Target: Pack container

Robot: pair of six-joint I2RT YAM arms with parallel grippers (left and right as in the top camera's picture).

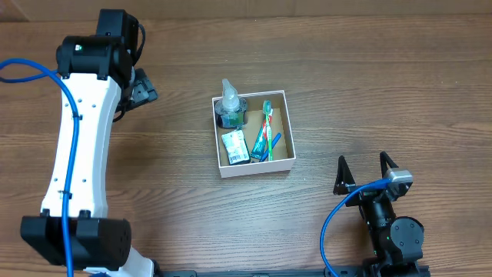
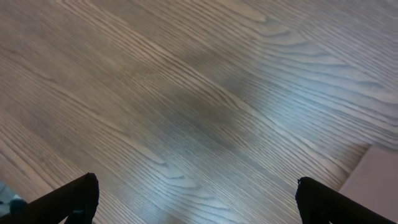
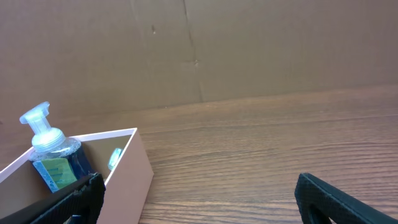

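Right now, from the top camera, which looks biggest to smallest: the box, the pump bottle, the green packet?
1. The container: easily largest.
2. The pump bottle and green packet: about alike. The bottle stands nearer the camera, so I won't rank them.

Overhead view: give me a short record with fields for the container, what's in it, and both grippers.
container: square, white walls, brown floor, mid-table
contents: pump bottle, toothbrush, green packet
left gripper: open, empty, over bare wood, left of the container in the picture
right gripper: open, empty, lower right of the container in the picture, not touching it
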